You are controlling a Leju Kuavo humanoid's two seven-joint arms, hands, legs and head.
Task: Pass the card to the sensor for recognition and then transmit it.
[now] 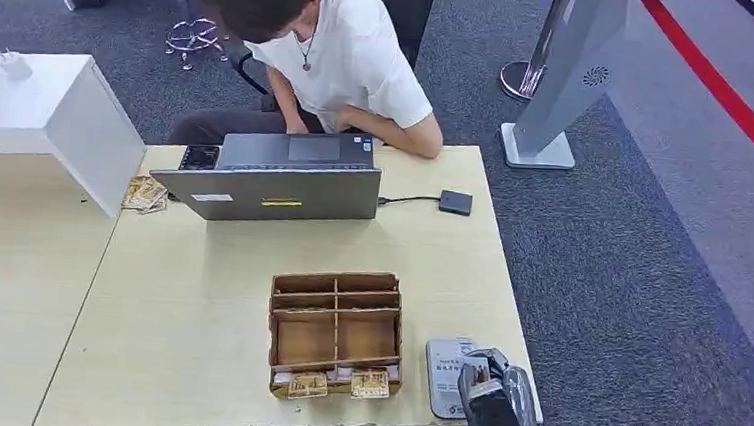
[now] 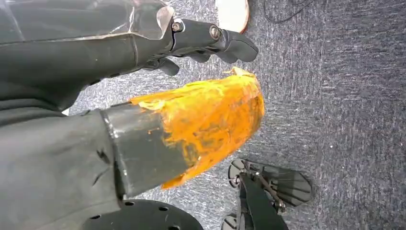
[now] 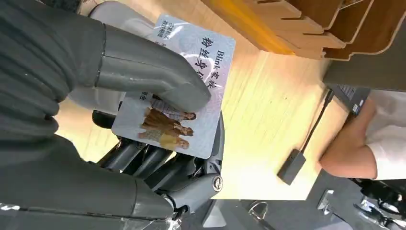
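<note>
A printed card with a picture of people and dark lettering is pinched by my right hand, thumb on top and dark fingers underneath. In the head view my right hand hovers over the table's front right corner, above a pale grey pad. The small black sensor lies at the far right of the table, cabled to the laptop; it also appears in the right wrist view. My left hand hangs over the carpet, fingers apart, holding nothing.
A wooden compartment box stands mid-table with several cards in its front slot. A person in a white shirt sits behind the laptop, forearm near the sensor. A white box sits far left.
</note>
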